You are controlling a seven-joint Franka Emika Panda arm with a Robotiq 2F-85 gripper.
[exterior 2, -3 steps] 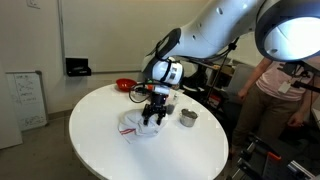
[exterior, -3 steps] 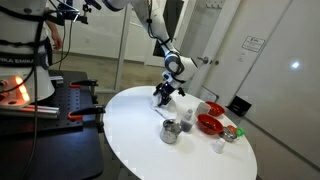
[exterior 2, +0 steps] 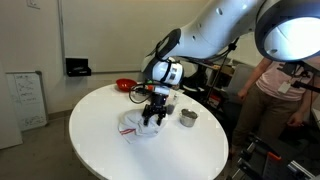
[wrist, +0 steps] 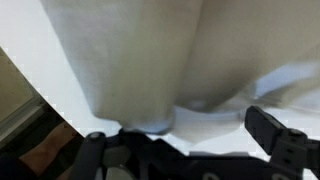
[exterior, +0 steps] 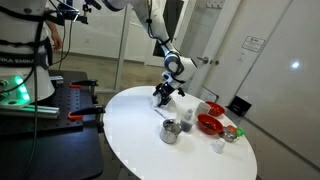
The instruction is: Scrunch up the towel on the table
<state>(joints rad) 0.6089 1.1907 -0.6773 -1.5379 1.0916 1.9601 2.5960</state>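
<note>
The towel lies bunched in a white heap on the round white table, near the table's middle. In an exterior view the towel shows only as a small pale lump under the hand. My gripper hangs right over the heap, pointing down, with its fingertips at the cloth. In the wrist view the crumpled towel fills the upper picture. My gripper is open, and its dark fingers stand wide apart on either side of the cloth, holding nothing.
Two red bowls and a metal cup stand on the table near the towel, with small items beside them. One of the bowls sits at the far edge. A person stands by the table.
</note>
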